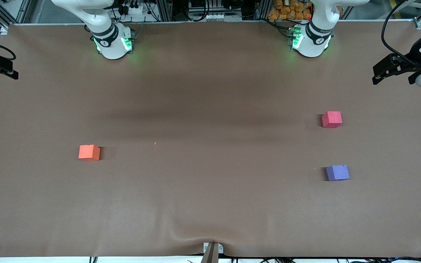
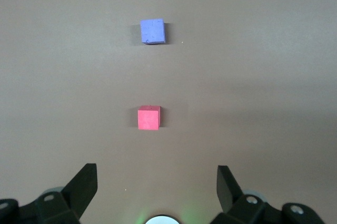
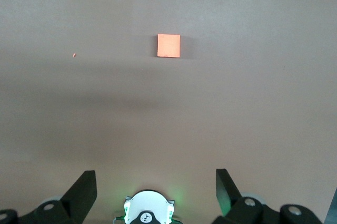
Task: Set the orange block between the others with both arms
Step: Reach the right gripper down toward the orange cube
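Start pose — nothing grasped.
Orange block (image 1: 89, 152) at 9 o'clock of red-pink cube (image 1: 332, 119) and purple-blue cube (image 1: 337, 172); left gripper (image 2: 157, 182), right gripper (image 3: 156, 182) released — waiting high.

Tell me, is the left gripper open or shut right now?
Open. In its wrist view the left gripper shows both fingers spread wide, nothing between them.

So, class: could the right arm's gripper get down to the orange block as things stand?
Probably yes. The orange block sits alone on the brown table toward the right arm's end. The right gripper is open, holds nothing, and nothing lies between it and the block.
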`<action>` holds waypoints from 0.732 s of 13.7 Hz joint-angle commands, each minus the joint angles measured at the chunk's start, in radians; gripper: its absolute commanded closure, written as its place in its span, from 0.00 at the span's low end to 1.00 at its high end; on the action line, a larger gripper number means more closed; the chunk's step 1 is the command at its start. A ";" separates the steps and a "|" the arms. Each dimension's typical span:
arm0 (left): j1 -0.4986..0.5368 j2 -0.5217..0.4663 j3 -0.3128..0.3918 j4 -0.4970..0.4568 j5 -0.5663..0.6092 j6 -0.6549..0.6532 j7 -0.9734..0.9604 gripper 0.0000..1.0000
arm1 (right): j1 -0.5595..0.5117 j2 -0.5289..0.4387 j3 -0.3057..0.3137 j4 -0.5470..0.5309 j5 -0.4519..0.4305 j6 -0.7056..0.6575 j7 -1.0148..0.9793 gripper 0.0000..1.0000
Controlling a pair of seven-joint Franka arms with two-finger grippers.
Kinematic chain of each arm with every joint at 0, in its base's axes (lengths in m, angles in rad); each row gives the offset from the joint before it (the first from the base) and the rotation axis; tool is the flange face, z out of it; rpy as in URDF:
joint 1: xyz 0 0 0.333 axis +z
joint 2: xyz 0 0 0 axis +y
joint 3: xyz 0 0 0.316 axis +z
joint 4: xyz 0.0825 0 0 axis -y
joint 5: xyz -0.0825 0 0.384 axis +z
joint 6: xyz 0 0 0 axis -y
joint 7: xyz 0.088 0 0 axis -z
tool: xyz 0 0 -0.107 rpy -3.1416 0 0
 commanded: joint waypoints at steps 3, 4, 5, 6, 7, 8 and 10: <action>0.006 -0.022 0.003 -0.007 -0.010 -0.008 0.015 0.00 | 0.001 -0.017 0.002 -0.003 -0.002 0.002 0.004 0.00; 0.012 -0.015 0.006 0.002 -0.008 -0.008 0.021 0.00 | 0.003 -0.017 0.003 -0.003 -0.011 0.000 0.003 0.00; 0.014 -0.012 0.006 0.010 -0.008 -0.008 0.021 0.00 | 0.006 -0.017 0.006 -0.001 -0.032 -0.002 0.001 0.00; 0.013 -0.010 0.006 0.010 -0.008 -0.008 0.021 0.00 | 0.009 -0.017 0.008 -0.001 -0.051 -0.003 0.000 0.00; 0.013 -0.010 0.006 0.007 -0.010 -0.008 0.023 0.00 | 0.012 -0.017 0.008 -0.003 -0.055 -0.003 -0.003 0.00; 0.011 -0.012 0.004 0.006 -0.010 -0.013 0.024 0.00 | 0.012 -0.017 0.008 -0.001 -0.054 -0.003 -0.003 0.00; 0.011 -0.018 0.000 0.004 -0.010 -0.016 0.023 0.00 | 0.009 -0.008 0.006 -0.004 -0.043 0.020 0.003 0.00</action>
